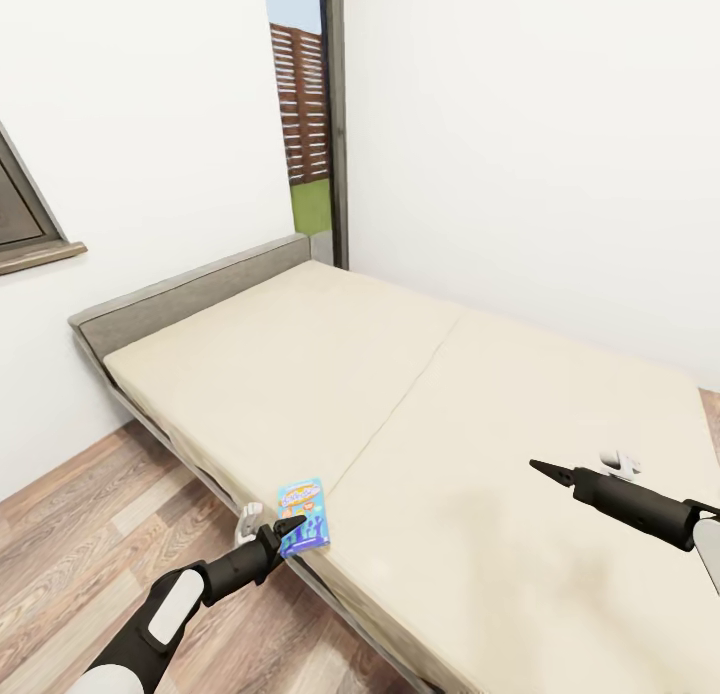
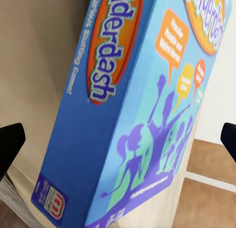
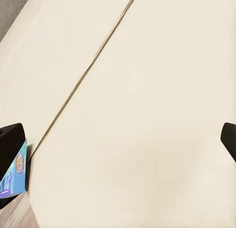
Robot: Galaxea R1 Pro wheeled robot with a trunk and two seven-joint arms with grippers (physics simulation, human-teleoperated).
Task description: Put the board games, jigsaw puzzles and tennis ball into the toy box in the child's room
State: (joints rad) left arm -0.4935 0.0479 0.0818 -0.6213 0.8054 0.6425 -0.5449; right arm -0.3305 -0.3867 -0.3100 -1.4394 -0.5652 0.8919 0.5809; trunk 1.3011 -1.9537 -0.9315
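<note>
One blue board game (image 1: 304, 516), one bed (image 1: 420, 394), two grippers, one window

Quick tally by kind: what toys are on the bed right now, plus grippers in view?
Board games: 1, the blue board game at the bed edge
Grippers: 2, left gripper, right gripper
Total: 3

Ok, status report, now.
Left end effector open, straddling blue game at bed edge. Right end effector over mattress, state unclear. Nothing in the way.
</note>
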